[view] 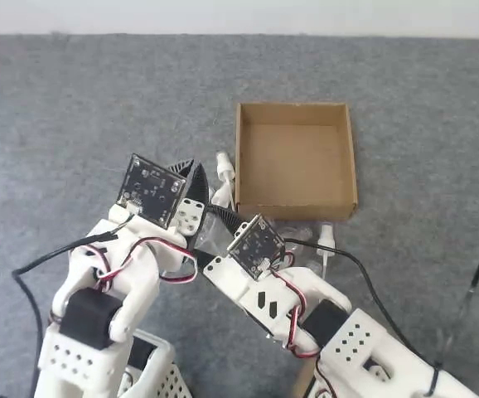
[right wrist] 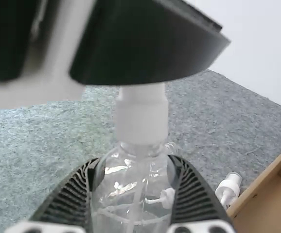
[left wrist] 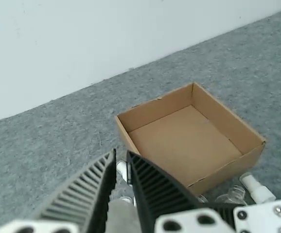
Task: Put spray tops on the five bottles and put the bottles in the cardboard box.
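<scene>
Clear bottle (right wrist: 133,194), held upright above the grey carpet (view: 74,116), just by the corner of the cardboard box (view: 293,166) nearest the arms, outside the box. Squeezed on both sides of its round body by the two black ribbed fingers of the right gripper (right wrist: 135,170), open only as wide as the bottle. On the bottle's neck, a white spray top (right wrist: 141,116), pointing straight up and touching the rim of the neck; hard to tell whether fully pushed down. Right over it, the left gripper (left wrist: 121,156), black ribbed fingers almost together with just a thin gap, at the head of that spray top. Both white arms close side by side, grippers meeting at the bottle. Cardboard box lying flat on the carpet, open side up, just past the two grippers. A second spray top (view: 223,168) lying loose on the carpet, just beside the box's outer side wall and close to the left gripper's tip. A third spray top (view: 326,239) near the box's front wall on the right arm's side, with more clear bottles (left wrist: 233,193) next to it, too see-through to count.
</scene>
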